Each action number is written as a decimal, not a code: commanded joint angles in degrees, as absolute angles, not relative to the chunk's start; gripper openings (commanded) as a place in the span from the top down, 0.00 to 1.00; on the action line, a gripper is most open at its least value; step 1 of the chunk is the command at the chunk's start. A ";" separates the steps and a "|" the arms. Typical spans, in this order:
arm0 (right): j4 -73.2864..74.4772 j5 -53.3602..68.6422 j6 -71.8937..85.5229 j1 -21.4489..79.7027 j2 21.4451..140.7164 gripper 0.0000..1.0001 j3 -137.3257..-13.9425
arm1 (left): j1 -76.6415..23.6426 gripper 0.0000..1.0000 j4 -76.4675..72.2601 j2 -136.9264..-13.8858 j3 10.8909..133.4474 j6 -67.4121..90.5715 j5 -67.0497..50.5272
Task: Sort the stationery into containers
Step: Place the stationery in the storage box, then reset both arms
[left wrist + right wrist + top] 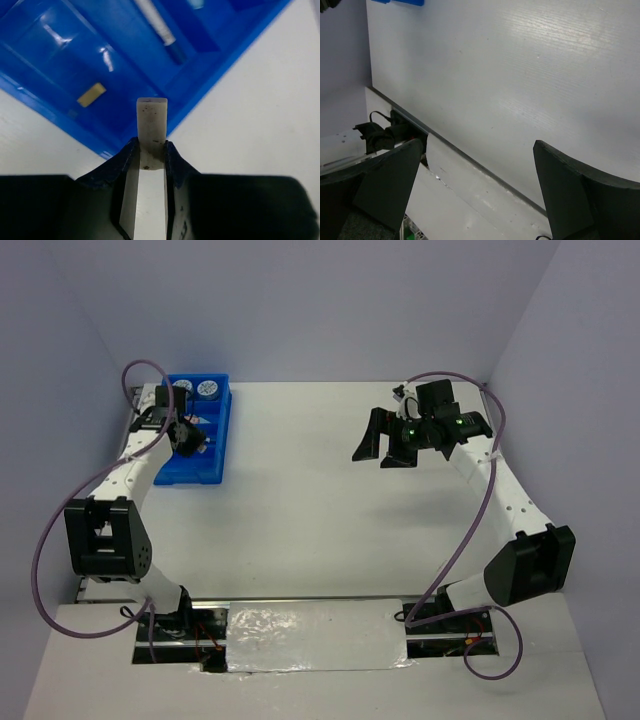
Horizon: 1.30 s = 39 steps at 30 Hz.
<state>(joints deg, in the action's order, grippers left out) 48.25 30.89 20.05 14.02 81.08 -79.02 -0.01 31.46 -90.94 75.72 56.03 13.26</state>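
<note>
The blue tray [222,440] lies at the far left of the table. Two blue-white tape rolls [183,388] [207,389] sit in its far compartment. My left gripper [188,440] hangs over the tray; in the left wrist view it [151,145] is shut on a pale grey eraser [151,117] that sticks out past the fingertips, above the tray's near edge. Inside the tray [60,60] lie a beige eraser [91,94] and a white pen with a blue cap [157,27]. My right gripper [390,445] [476,145] is open and empty, raised above the table's far right.
Grey walls close the table at the back and sides. A corner of the blue tray [400,2] shows at the top of the right wrist view. A foil-taped strip [310,638] runs between the arm bases at the near edge.
</note>
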 commanded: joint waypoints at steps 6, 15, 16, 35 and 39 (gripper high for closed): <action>46.76 31.99 19.25 15.29 81.12 0.00 -79.37 | 6.50 0.78 29.36 -91.23 70.93 56.52 12.83; 47.29 31.73 18.90 15.82 81.12 0.00 -79.63 | 7.65 0.59 27.07 -93.43 69.44 56.16 12.48; 47.46 31.73 18.90 15.82 81.21 0.00 -79.80 | 7.65 0.55 26.55 -93.17 69.17 56.34 12.65; 55.63 3.01 14.51 15.91 66.55 0.00 -89.82 | -3.67 0.06 46.57 -85.89 87.20 30.33 23.44; 59.23 -8.42 16.16 15.91 58.81 0.00 -88.60 | -8.08 0.01 45.88 -70.10 78.50 28.39 22.60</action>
<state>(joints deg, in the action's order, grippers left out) 54.11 4.73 16.43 15.62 64.66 -87.22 -6.39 40.21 -80.25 82.21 34.15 19.66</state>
